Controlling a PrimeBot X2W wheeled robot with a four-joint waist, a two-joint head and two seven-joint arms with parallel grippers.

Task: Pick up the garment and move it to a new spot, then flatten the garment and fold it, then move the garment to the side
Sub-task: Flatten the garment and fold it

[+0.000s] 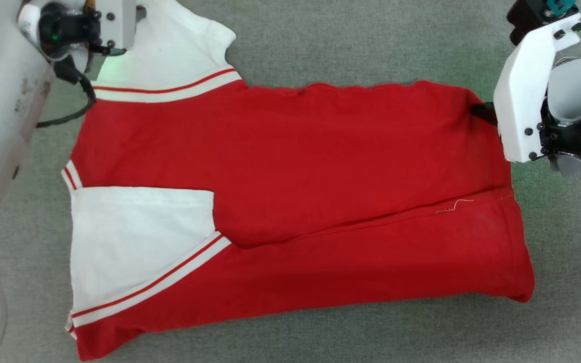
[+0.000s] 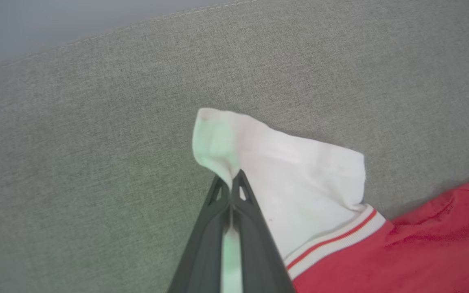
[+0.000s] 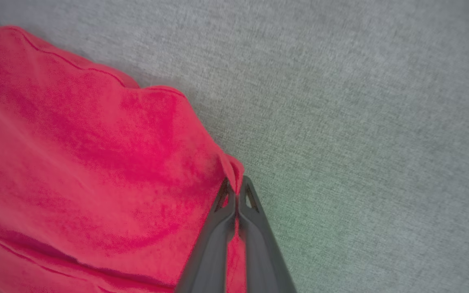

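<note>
Now, your garment [image 1: 295, 166] lay spread on the grey fabric surface [image 1: 321, 40], folded lengthwise so that one red layer overlapped another along a line running across it, with the white sleeves toward the robot's left and the hem toward its right. The near white sleeve [image 1: 134, 237] lay flat, folded in over the red body. Your left gripper [image 2: 231, 179] was pinched tight on the far white sleeve [image 2: 299, 175]: in the left wrist view the two dark fingers met at their tips with a tuck of white cloth squeezed between them, and the sleeve's corner stood up just past the tips. Your right gripper [image 3: 236, 185] was likewise clamped on red cloth at the garment's far right corner, a small peak of fabric poking up between the fingertips in the right wrist view. So the shirt lay between the two tools, each gripping a far corner. From the head view you could see little of either grip: the left fingers were hidden beneath the wrist's white camera housing [image 1: 83, 25] at the top left, and of the right fingers only a dark tip showed at the red edge, the rest covered by the white bracket [image 1: 527, 101]. Whether the pinched corners were lifted clear of the surface, you could not tell.
</note>
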